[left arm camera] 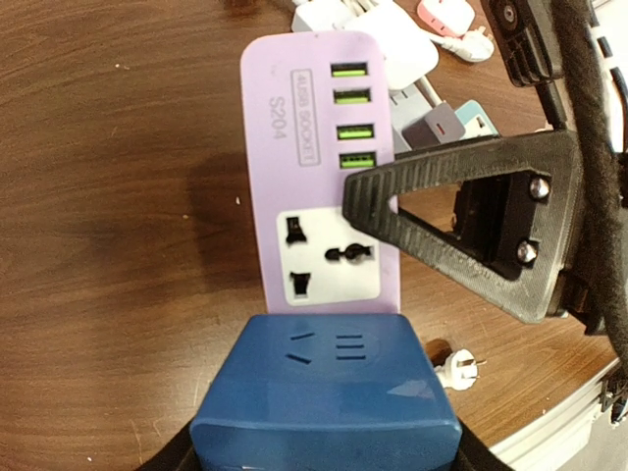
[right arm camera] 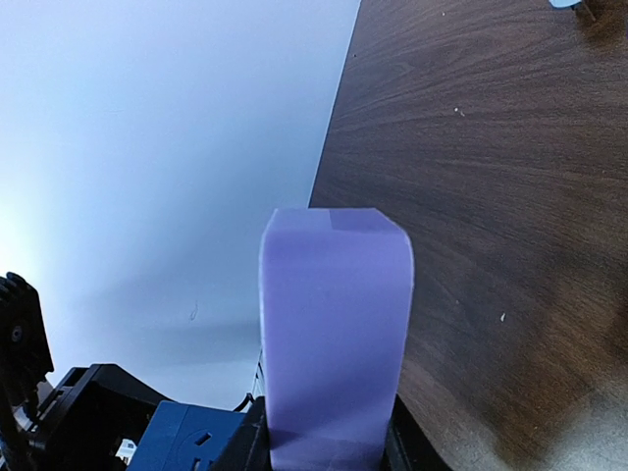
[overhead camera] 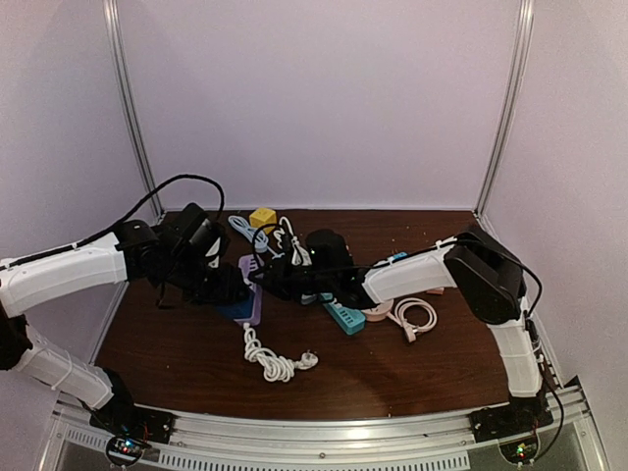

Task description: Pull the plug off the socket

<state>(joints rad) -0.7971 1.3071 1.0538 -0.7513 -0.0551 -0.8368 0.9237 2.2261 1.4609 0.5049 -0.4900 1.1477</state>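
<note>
Top view: the left fingers [overhead camera: 221,285] hold the blue plug [overhead camera: 235,310], which sits at the near end of the purple strip [overhead camera: 255,312] above the bench [overhead camera: 392,373]. The right fingers [overhead camera: 285,280] grip the strip partway along.

Left wrist: the plug covers the strip's near end. One black right finger lies over the strip's right edge.

Right wrist: the strip's end sticks out past the fingers, and the plug shows at its lower left.

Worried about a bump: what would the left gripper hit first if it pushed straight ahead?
Probably the purple power strip, right ahead of the blue plug the left gripper holds; depth unclear.
</note>
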